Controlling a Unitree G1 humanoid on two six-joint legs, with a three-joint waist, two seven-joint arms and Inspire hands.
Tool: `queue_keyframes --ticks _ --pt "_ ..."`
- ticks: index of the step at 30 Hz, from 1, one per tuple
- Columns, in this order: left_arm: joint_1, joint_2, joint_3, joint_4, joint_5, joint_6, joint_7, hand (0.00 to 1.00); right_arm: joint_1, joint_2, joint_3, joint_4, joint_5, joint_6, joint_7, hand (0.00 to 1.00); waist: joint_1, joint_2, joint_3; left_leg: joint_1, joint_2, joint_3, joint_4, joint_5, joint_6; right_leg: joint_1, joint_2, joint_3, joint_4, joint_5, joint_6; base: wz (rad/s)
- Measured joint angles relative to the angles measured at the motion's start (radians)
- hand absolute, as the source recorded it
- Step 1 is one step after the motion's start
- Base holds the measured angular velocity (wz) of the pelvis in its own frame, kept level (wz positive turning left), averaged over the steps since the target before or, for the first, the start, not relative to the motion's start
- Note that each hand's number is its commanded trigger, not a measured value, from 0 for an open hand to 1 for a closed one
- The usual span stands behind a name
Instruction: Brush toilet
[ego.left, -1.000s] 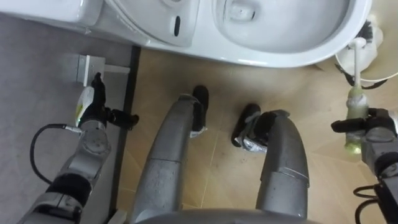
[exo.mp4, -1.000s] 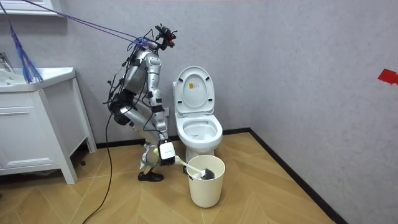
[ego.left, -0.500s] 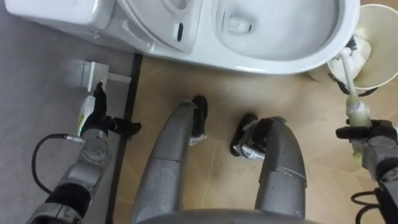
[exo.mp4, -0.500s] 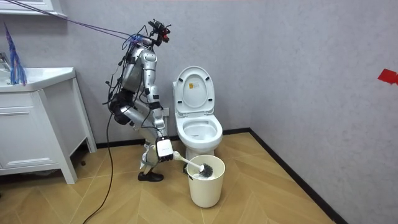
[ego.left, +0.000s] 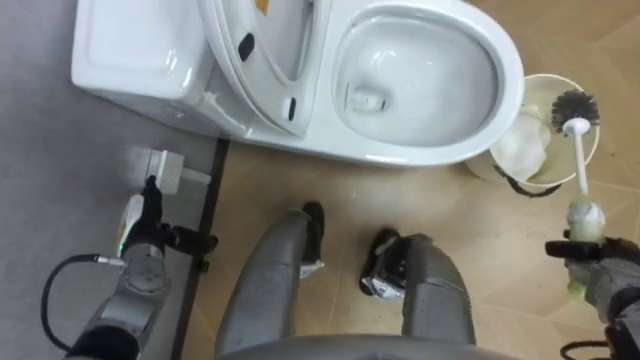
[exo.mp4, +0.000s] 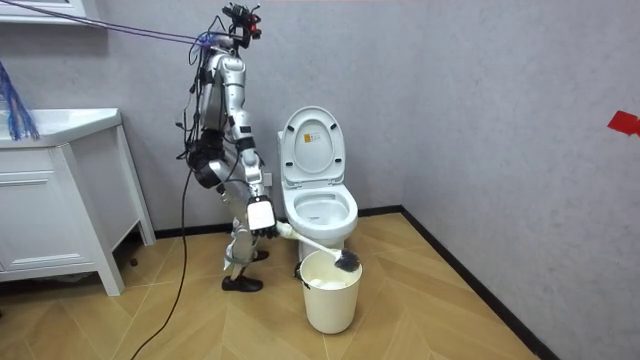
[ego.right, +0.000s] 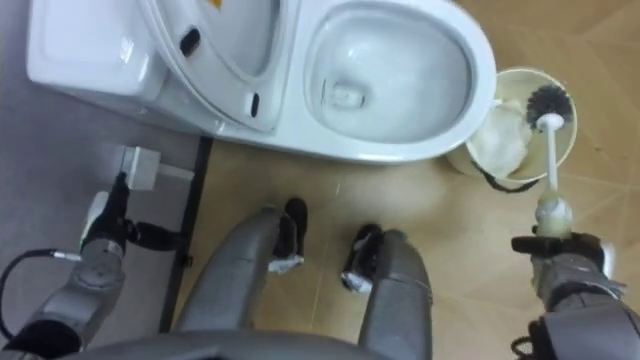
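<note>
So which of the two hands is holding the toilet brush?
The right hand, curled round the brush handle, its bristle head over the bucket; the left hand hangs by the wall, holding nothing.

The toilet (ego.left: 400, 155) stands ahead, with the bucket (ego.left: 535, 80) on the floor just right of it and the brush (ego.left: 573, 108) head above the bucket.

Open toilet bowl (ego.left: 420, 70) lies clear beneath its raised lid (ego.left: 265, 60); a pale bucket (ego.left: 545, 77) crowds the bowl's right flank, with bare floor (ego.left: 340, 185) before the toilet.
</note>
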Motion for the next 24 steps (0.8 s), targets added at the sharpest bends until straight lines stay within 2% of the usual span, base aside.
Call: queue_keyframes --ticks 2,6,8,10,12,14,15,18,22,24 --pt "0.026 -0.001 0.014 -0.003 0.01 -0.004 -0.006 0.0 0.022 0.02 -0.036 -0.002 0.002 -0.001 0.001 1.0 -0.004 -0.004 -0.0094 0.063 0.002 -0.004 -0.045 0.003 -0.003 0.072 0.013 -0.011 -0.063 0.013 0.004 0.0" --pt "0.091 -0.007 0.046 -0.006 0.008 -0.006 -0.008 0.0 0.065 0.03 -0.063 -0.016 0.012 -0.008 0.005 1.0 -0.019 -0.006 -0.0159 0.204 -0.004 0.001 -0.157 0.021 -0.003 0.209 0.026 -0.007 -0.178 0.038 0.022 0.0" --pt "0.129 -0.014 0.074 -0.039 0.002 -0.016 -0.007 0.0 0.125 0.037 -0.063 -0.057 0.028 -0.013 0.005 1.0 -0.024 -0.011 -0.0174 0.296 -0.014 0.001 -0.226 0.031 -0.003 0.297 0.028 -0.011 -0.241 0.046 0.032 0.05" --pt "0.173 -0.02 0.096 -0.07 0.0 -0.032 -0.008 0.0 0.161 0.046 -0.067 -0.093 0.012 -0.019 0.002 1.0 -0.023 -0.011 -0.0174 0.347 -0.016 0.0 -0.248 0.031 -0.003 0.357 0.041 -0.013 -0.285 0.051 0.039 0.05" --pt "0.211 -0.035 0.13 -0.118 0.011 -0.05 -0.007 0.0 0.19 0.062 -0.073 -0.133 -0.014 -0.027 -0.003 1.0 -0.029 -0.017 -0.0163 0.393 -0.017 -0.001 -0.271 0.031 -0.003 0.41 0.041 -0.022 -0.325 0.055 0.043 0.06" --pt "0.246 -0.055 0.162 -0.161 0.069 -0.077 -0.007 0.0 0.211 0.09 -0.074 -0.166 -0.072 -0.045 -0.005 1.0 -0.031 -0.029 -0.0119 0.447 -0.02 -0.002 -0.298 0.031 -0.003 0.472 0.042 -0.039 -0.364 0.056 0.045 0.11" --pt "0.267 -0.064 0.174 -0.185 0.082 -0.085 -0.008 0.0 0.221 0.103 -0.075 -0.177 -0.095 -0.053 -0.003 1.0 -0.032 -0.034 -0.0134 0.473 -0.022 -0.003 -0.311 0.031 -0.004 0.506 0.045 -0.047 -0.387 0.058 0.048 0.17" --pt "0.327 -0.073 0.183 -0.262 0.128 -0.099 -0.007 0.0 0.237 0.126 -0.076 -0.208 -0.163 -0.062 -0.003 1.0 -0.031 -0.046 -0.018 0.52 -0.034 -0.005 -0.323 0.031 -0.003 0.583 0.053 -0.076 -0.438 0.063 0.057 0.26" --pt "0.385 -0.078 0.184 -0.382 0.208 -0.123 0.001 0.0 0.256 0.128 -0.076 -0.274 -0.237 -0.067 -0.002 1.0 -0.018 -0.056 -0.02 0.555 -0.036 -0.007 -0.323 0.029 -0.003 0.642 0.058 -0.103 -0.48 0.067 0.064 0.26" --pt "0.414 -0.085 0.191 -0.434 0.256 -0.123 0.002 0.0 0.25 0.129 -0.076 -0.295 -0.295 -0.099 0.018 1.0 -0.016 -0.054 -0.0206 0.571 -0.037 -0.02 -0.324 0.024 -0.004 0.67 0.056 -0.12 -0.492 0.069 0.066 0.22"
